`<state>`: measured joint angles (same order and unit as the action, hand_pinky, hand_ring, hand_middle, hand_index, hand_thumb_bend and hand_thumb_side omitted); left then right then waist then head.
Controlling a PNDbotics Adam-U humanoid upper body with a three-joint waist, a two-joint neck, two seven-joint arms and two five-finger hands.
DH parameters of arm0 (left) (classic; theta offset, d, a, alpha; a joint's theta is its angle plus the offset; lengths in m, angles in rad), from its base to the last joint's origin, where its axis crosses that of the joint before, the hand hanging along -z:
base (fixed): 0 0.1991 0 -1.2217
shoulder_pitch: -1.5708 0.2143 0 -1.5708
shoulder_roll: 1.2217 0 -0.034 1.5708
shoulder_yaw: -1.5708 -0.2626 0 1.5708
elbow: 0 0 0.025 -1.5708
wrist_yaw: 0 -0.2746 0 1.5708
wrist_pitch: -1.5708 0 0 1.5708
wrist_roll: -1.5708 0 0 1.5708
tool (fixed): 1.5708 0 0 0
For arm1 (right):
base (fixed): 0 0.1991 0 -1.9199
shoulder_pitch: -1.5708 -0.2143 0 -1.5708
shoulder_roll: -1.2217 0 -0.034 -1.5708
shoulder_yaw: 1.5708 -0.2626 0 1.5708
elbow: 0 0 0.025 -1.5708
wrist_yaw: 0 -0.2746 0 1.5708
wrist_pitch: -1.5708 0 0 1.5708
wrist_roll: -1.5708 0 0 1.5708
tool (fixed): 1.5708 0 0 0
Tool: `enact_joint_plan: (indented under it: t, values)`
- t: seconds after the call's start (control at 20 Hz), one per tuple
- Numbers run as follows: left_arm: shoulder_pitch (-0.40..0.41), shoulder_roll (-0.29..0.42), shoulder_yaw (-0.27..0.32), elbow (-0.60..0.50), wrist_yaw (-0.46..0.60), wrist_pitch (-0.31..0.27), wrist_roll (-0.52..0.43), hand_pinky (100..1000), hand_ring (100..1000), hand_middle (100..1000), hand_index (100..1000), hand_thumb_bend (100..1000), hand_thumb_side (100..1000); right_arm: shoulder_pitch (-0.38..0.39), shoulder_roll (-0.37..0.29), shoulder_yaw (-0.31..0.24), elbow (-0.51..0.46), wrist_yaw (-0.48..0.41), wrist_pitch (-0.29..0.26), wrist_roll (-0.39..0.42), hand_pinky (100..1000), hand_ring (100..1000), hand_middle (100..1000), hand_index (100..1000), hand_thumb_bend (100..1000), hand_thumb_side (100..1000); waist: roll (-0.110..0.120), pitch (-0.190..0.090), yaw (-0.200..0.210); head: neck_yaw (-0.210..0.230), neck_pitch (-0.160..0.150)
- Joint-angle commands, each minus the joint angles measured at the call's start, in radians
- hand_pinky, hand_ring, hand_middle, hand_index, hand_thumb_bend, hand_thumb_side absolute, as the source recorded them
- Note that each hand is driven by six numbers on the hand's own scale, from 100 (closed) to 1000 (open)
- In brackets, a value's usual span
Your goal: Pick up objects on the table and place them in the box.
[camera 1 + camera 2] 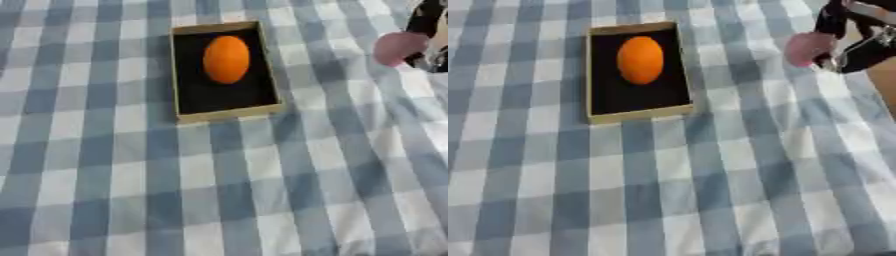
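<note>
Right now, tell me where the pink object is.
The pink object is at the upper right, held in the right hand, off to the right of the box containing the orange ball.

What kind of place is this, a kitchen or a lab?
Probably a test table, though little shows: a blue checked tablecloth, a shallow box holding an orange object, and the robot's right hand gripping a pink object.

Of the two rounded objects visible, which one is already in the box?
The orange oval object; it lies inside the box. The pink object is held in the right hand, off to the box's right.
</note>
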<state>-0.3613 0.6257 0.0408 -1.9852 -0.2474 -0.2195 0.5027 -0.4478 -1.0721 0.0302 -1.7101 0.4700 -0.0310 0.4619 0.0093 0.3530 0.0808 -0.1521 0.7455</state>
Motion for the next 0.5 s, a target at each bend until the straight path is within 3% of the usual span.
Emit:
enact_joint_plan:
  t: [0.05,0.5]
  values:
    - [-0.008,0.03,0.012,-0.015,-0.006,-0.001,0.0,850,841,742,847,100,718,-0.038,-0.052,-0.014,-0.043,-0.015,-0.003,0.006,238,540,480,576,235,100,-0.002,-0.026,0.001,-0.001,-0.002]
    - [-0.012,0.027,0.007,-0.015,-0.001,-0.001,-0.005,850,841,742,847,100,719,-0.208,0.004,0.094,-0.053,-0.039,-0.017,0.096,238,541,483,578,207,100,-0.007,-0.033,0.01,-0.014,0.001]
